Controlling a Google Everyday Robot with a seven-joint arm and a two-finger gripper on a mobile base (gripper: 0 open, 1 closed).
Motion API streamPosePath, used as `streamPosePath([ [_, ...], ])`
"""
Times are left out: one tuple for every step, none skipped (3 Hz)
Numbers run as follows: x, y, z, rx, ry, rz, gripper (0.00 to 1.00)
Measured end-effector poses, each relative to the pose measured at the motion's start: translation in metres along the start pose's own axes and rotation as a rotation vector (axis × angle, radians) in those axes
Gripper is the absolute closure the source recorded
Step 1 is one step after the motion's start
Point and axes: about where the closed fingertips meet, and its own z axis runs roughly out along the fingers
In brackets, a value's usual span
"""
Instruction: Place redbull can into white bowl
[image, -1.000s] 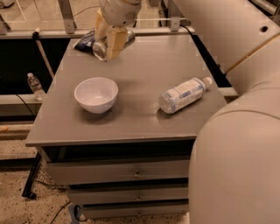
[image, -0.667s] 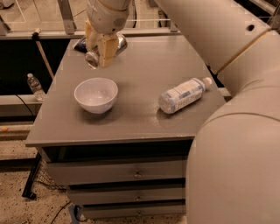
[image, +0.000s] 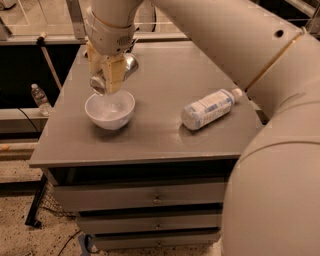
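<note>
My gripper (image: 106, 75) hangs just above the far rim of the white bowl (image: 110, 109), which stands on the left part of the grey table (image: 150, 135). Its tan fingers (image: 113, 74) are shut on the redbull can (image: 129, 65), a slim silver can held tilted. One shiny end of the can shows right of the fingers and the other end shows low at the left, close over the bowl's rim. The bowl's inside looks empty.
A clear plastic bottle (image: 207, 108) with a white label lies on its side on the right of the table. My large white arm (image: 260, 75) fills the right side of the view. A small water bottle (image: 39, 99) stands on a shelf left of the table.
My gripper has carried the can from the table's far edge forward and down to just above the bowl's far rim. The bowl and the plastic bottle have not moved.
</note>
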Motion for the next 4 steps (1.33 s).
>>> streamPosePath([
  [-0.0095, 0.0104, 0.0085, -0.027, -0.006, 0.007, 1.0],
  [-0.0109, 0.0107, 0.0113, -0.029, -0.007, 0.006, 0.86],
  [-0.0116, 0.0098, 0.0131, -0.028, -0.009, 0.005, 0.62],
  [-0.0122, 0.0089, 0.0148, -0.027, -0.01, 0.004, 0.39],
])
